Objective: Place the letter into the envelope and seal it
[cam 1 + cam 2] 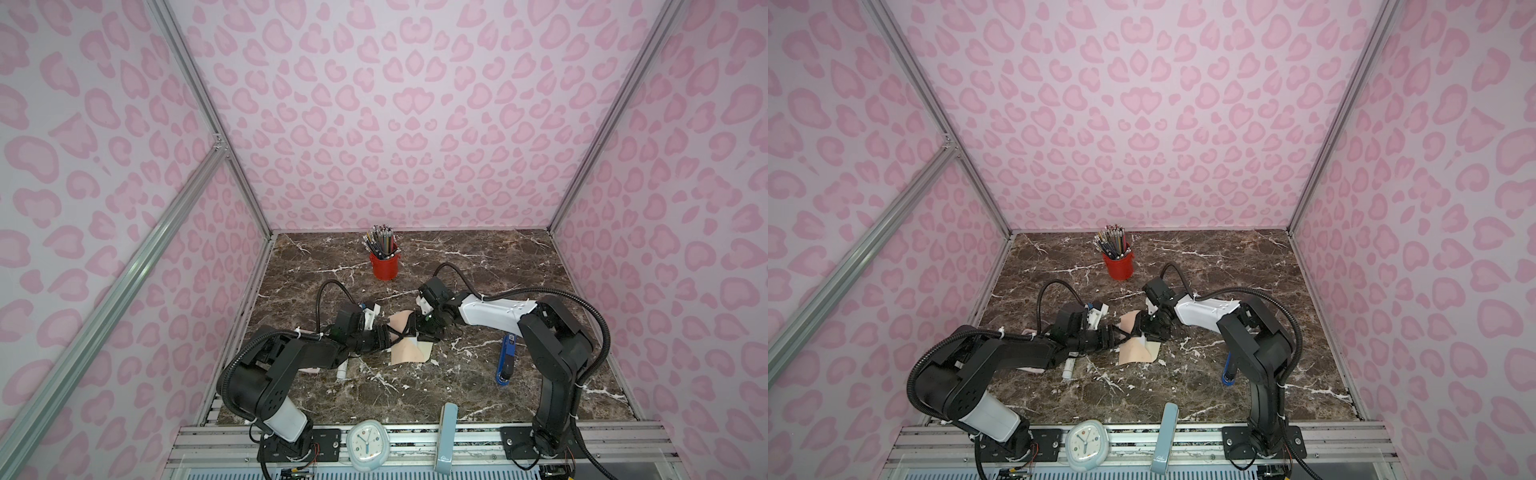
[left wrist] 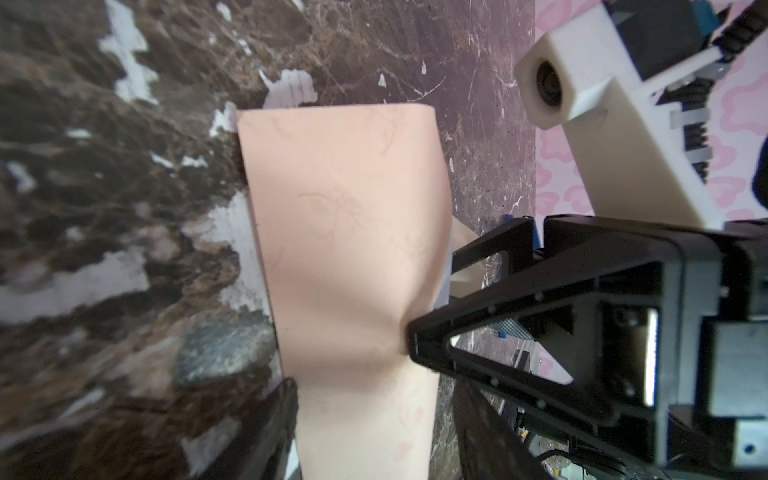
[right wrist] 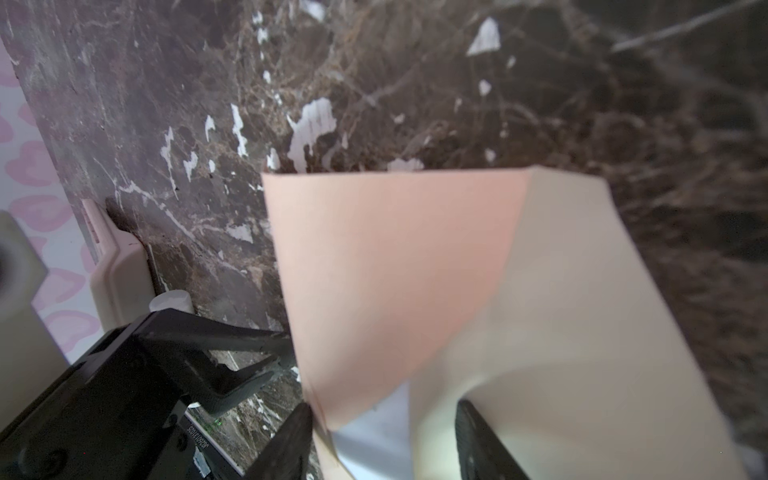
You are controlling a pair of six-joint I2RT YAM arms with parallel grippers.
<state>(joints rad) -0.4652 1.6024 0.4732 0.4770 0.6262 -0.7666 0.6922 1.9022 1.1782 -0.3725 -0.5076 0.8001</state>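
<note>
Now | straddles envelope (image 2: 345, 208) with left gripper (image 2: 374, 399), jaws parted, long axis running ahead | meets flap (image 3: 582, 311) with right gripper (image 3: 382, 409), the farther arm | cannot tell its grip

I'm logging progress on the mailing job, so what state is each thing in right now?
Envelope: flap open, unsealed, bent and partly lifted off the table.
Letter: white edge shows at the envelope's mouth; depth unclear.
Left gripper: jaws apart, astride the envelope.
Right gripper: jaws apart around the flap, one fingertip denting the envelope.
Glue stick: lying on its side.
Pencil cup: upright, full.
</note>
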